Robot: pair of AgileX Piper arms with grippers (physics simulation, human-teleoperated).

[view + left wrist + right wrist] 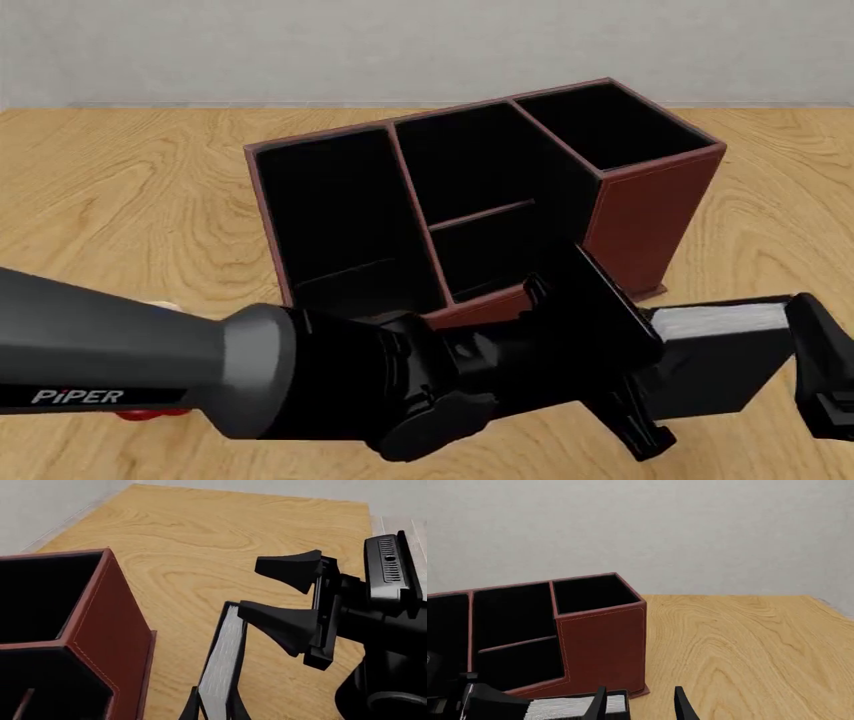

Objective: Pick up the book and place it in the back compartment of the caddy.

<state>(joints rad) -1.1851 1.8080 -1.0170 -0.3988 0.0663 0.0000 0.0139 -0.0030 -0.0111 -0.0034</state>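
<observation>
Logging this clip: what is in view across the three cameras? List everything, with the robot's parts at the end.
caddy: one, dark red-brown with black lining and several cells, on the table ahead of the arms, raised end to the right in the front view.
book: one, black cover with white page edges, near the caddy's raised end, between the left gripper's fingers.
red object: one, mostly hidden behind the left arm, cannot tell what it is.
table: one, light wood grain.
wall: pale grey, behind the table.
left arm: grey and black, marked PIPER.
left gripper: black, shut on the book.
right gripper: black, open at the book's end.
</observation>
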